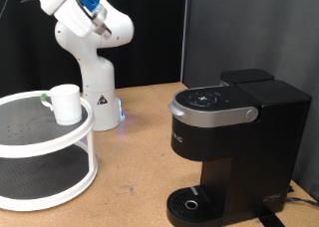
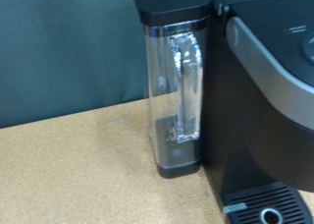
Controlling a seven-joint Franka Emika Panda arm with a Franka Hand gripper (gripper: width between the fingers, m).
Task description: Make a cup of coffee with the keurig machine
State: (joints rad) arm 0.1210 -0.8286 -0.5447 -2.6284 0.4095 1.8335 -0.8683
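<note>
- In the exterior view the keurig machine (image 1: 231, 147) stands on the wooden bench (image 1: 135, 137) at about 4 o'clock in the picture, its silver-grey lid handle down and its round drip tray (image 1: 191, 202) bare.
- The cup (image 1: 66, 104) sits upright at about 9 o'clock, on the top tier of a white two-tier round stand (image 1: 45, 152), well apart from the machine.
- The cup's white handle, with a green patch on top, is at its 9 o'clock side.
- The white robot arm (image 1: 90, 33) rises at about 11 o'clock, its base (image 1: 100, 108) just beside the stand; its gripper shows near the picture's top edge.
- The wrist view shows what the exterior view does not: the machine's clear water tank (image 2: 177, 96) with a black lid, standing on the bench against the machine's side, plus part of the drip tray.
- Neither view shows the jaws clearly, so I cannot tell whether they are open or closed, and nothing is seen held.
</note>
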